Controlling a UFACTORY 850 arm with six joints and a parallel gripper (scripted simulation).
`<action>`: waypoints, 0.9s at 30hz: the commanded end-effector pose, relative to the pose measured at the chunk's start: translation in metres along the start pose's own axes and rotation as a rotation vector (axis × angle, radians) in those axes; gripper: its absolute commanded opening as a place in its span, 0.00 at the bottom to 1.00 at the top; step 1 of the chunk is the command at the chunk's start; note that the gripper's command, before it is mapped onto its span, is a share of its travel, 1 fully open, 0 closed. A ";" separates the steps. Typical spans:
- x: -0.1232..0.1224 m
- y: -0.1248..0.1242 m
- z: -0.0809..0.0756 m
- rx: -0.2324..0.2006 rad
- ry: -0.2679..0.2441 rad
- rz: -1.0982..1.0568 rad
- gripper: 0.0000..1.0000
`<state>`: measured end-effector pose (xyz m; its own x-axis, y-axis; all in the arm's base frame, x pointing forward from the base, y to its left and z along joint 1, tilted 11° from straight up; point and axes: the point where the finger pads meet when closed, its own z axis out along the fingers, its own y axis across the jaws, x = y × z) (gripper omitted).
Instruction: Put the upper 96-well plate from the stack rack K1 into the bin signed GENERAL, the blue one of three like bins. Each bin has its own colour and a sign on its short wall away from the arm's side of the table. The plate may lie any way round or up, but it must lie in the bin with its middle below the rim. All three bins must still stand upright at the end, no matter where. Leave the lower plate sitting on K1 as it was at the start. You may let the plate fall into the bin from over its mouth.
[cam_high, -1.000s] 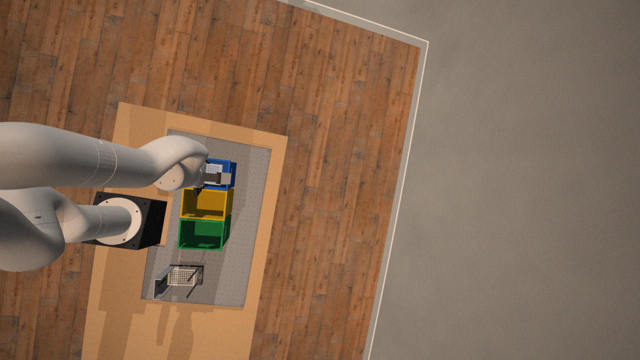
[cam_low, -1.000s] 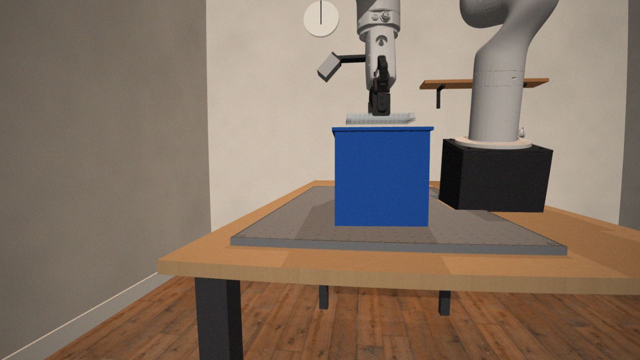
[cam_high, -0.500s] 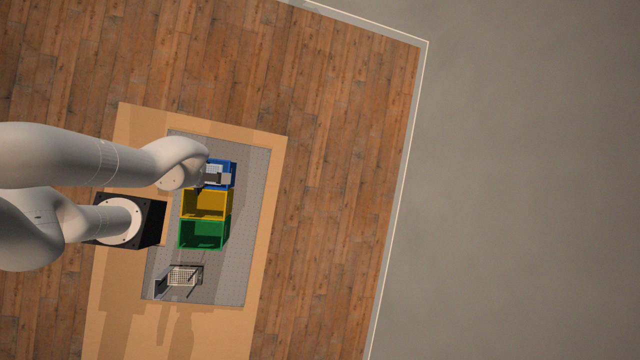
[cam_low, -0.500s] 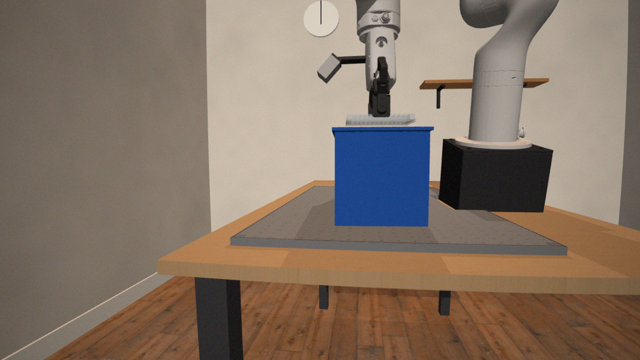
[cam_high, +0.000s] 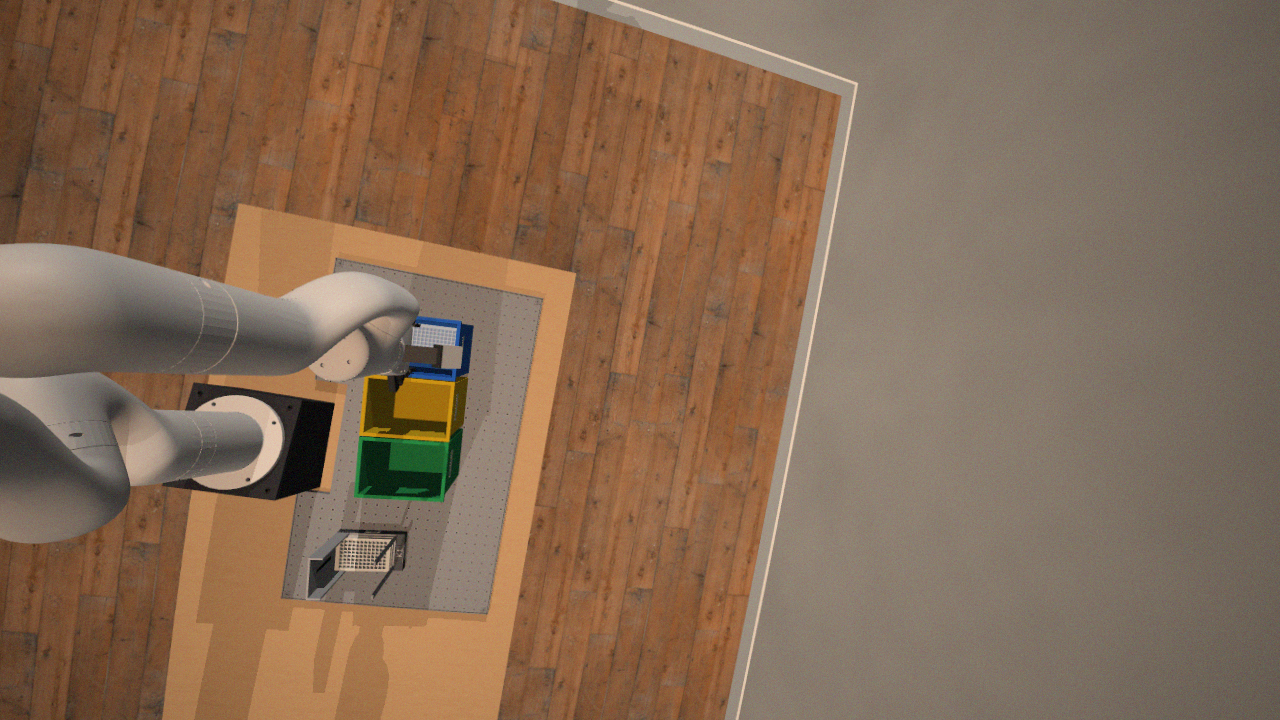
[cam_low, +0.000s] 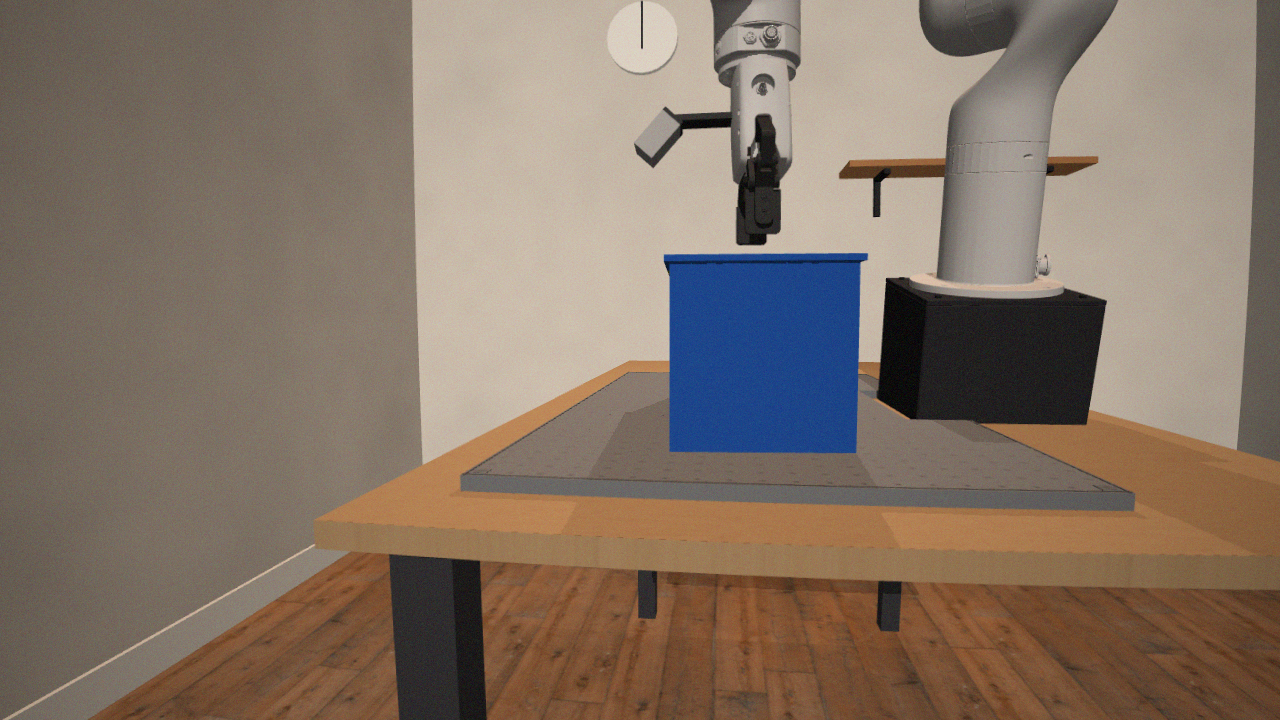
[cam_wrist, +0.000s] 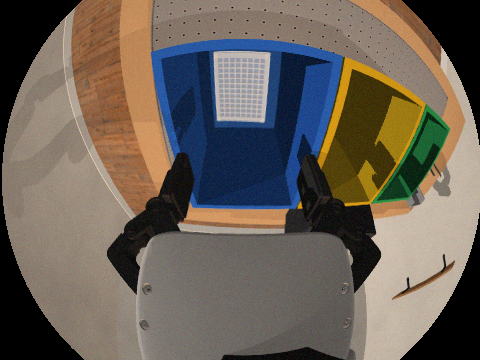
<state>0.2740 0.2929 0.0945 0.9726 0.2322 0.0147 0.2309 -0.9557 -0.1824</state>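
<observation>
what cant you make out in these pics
- Bin signs: none readable; the exterior view shows only a plain blue bin wall.
- Yellow and green bins: hidden behind the blue one in the exterior view.
- Plate in the bin: hidden by that wall there.
- Rack K1: label too small from the top.

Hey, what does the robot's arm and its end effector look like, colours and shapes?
The smooth light-grey tubular arm has rounded joints and rises from a white flange on a black box-shaped base. Its end effector has black linkage fingers under a rounded grey housing. No cables show.
</observation>
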 end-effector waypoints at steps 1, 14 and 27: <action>0.001 0.000 0.000 0.001 0.001 0.000 1.00; 0.001 0.000 0.000 0.001 0.001 0.000 1.00; 0.001 0.000 -0.019 0.001 0.001 0.000 1.00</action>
<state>0.2744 0.2905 0.1064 0.9726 0.2317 0.0190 0.2311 -0.9546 -0.1878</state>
